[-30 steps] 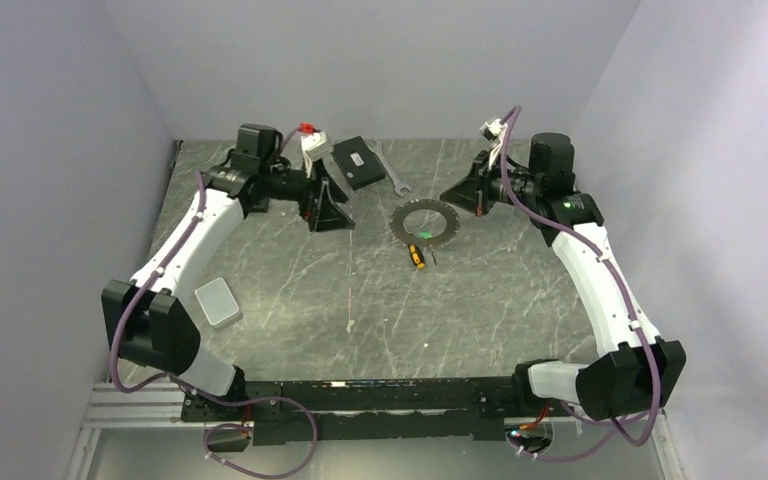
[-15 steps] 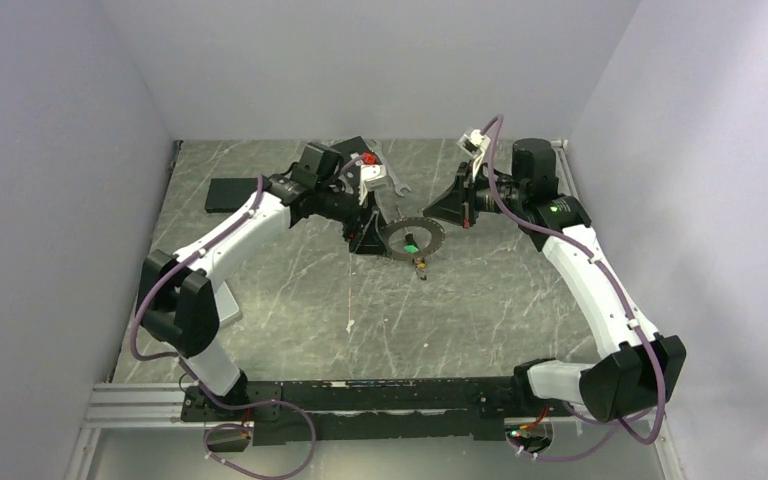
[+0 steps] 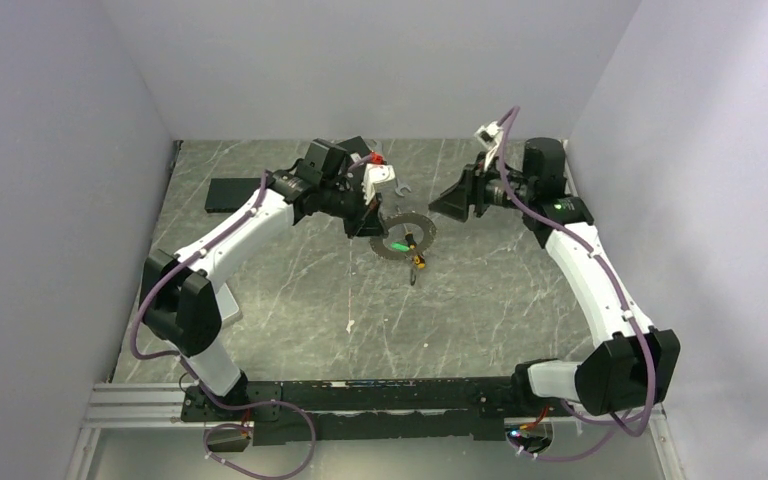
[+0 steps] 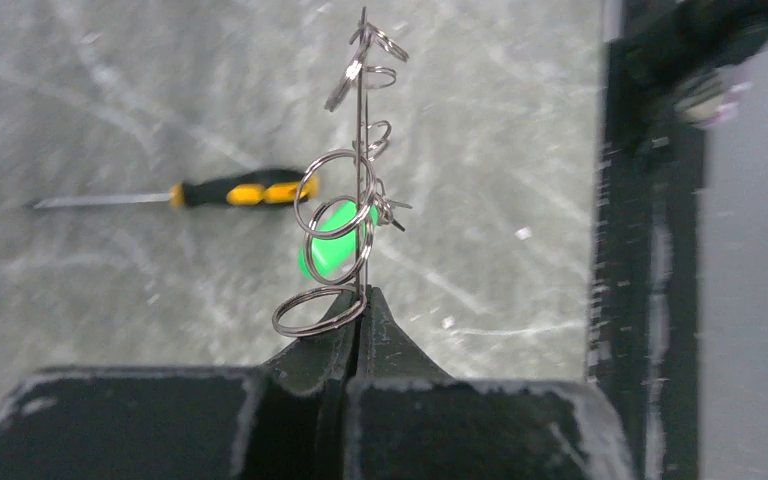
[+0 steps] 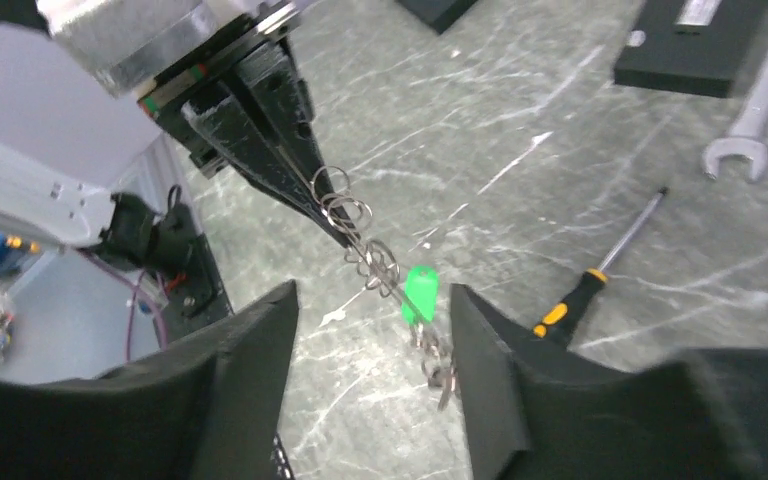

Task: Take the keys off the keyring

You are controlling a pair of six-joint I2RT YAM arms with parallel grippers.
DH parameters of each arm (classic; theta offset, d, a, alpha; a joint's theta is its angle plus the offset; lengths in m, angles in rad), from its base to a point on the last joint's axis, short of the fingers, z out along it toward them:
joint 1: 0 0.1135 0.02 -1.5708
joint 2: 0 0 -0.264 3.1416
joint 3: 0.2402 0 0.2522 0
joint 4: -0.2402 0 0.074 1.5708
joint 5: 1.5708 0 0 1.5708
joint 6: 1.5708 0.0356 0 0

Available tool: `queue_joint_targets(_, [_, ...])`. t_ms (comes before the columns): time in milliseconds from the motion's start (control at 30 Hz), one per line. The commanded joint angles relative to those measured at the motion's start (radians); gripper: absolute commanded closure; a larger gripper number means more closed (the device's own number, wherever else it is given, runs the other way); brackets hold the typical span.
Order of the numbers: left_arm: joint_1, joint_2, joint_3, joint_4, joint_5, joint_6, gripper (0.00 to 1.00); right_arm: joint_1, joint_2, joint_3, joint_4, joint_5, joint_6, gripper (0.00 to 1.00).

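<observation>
Left fingers (image 4: pixel 392 352) pressed together, clamped on the thin wire rim of the keyring (image 4: pixel 362 150). From that wrist, hoop seen edge-on, standing straight up out of the pinch. Several small split rings (image 4: pixel 332 205) threaded on it, a bright green tag (image 4: pixel 332 256) among them. Right fingers (image 5: pixel 250 385) spread apart. In that wrist's view, lower end of the hoop lined up with the gap between them; from overhead, fingertips near the hoop but short of it. Keys (image 3: pixel 426 230) only a dull grey fringe round the hoop from above, too small to tell singly. Hoop tilted, gripped at its left edge; contact with the desk at the far edge not clear.

Just beside the hoop on the near side, a yellow-and-black-handled screwdriver (image 3: pixel 417 259) lying flat. Beyond the hoop a silver open-ended wrench (image 5: pixel 758 112), and next to that a flat black block (image 5: pixel 705 45). Well off to the left, a thin black slab (image 3: pixel 232 193) flat on the surface.

Desk (image 3: pixel 360 310) in a dark grey-green stone pattern, crossed with white veins, faintly glossy. Pale lilac-white walls (image 3: pixel 360 60) closing in on three sides. Along the near edge a black mounting plate (image 3: pixel 380 395) carrying both arm bases, an aluminium rail (image 3: pixel 125 415) under it, purple cables (image 3: pixel 260 440) looping below.
</observation>
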Motion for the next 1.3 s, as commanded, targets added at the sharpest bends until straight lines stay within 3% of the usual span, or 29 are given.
queue_joint_targets(0, [0.001, -0.043, 0.058, -0.029, -0.324, 0.087, 1.0, -0.122, 0.006, -0.018, 0.149, -0.027, 0.145, 0.33])
queue_joint_targets(133, [0.001, -0.064, 0.083, 0.047, -0.741, 0.149, 1.0, -0.229, 0.023, -0.051, 0.213, -0.033, 0.215, 0.27])
queue_joint_targets(267, [-0.001, -0.074, 0.056, 0.235, -1.11, 0.287, 1.0, -0.244, 0.026, -0.082, 0.236, -0.03, 0.213, 0.27])
queue_joint_targets(367, [-0.027, -0.074, -0.032, 0.416, -1.281, 0.507, 1.0, -0.243, 0.029, -0.085, 0.235, -0.028, 0.207, 0.26])
queue_joint_targets(467, [-0.053, -0.072, -0.226, 0.849, -1.422, 0.886, 1.0, -0.243, 0.035, -0.083, 0.229, -0.026, 0.201, 0.26])
queue_joint_targets(567, [-0.057, -0.041, -0.404, 1.316, -1.421, 1.22, 1.0, -0.243, 0.04, -0.083, 0.228, -0.026, 0.199, 0.26])
queue_joint_targets(833, [-0.087, 0.076, -0.554, 1.802, -1.327, 1.633, 1.0, -0.243, 0.046, -0.09, 0.235, -0.033, 0.205, 0.26])
queue_joint_targets(933, [-0.095, 0.124, -0.605, 1.945, -1.272, 1.721, 1.0, -0.243, 0.04, -0.09, 0.228, -0.03, 0.199, 0.26])
queue_joint_targets(1133, [-0.112, 0.137, -0.617, 1.97, -1.272, 1.722, 1.0, -0.245, 0.026, -0.103, 0.221, -0.024, 0.185, 0.26])
queue_joint_targets(1267, [-0.126, 0.096, -0.597, 1.87, -1.338, 1.629, 1.0, -0.245, 0.022, -0.104, 0.218, -0.023, 0.173, 0.26])
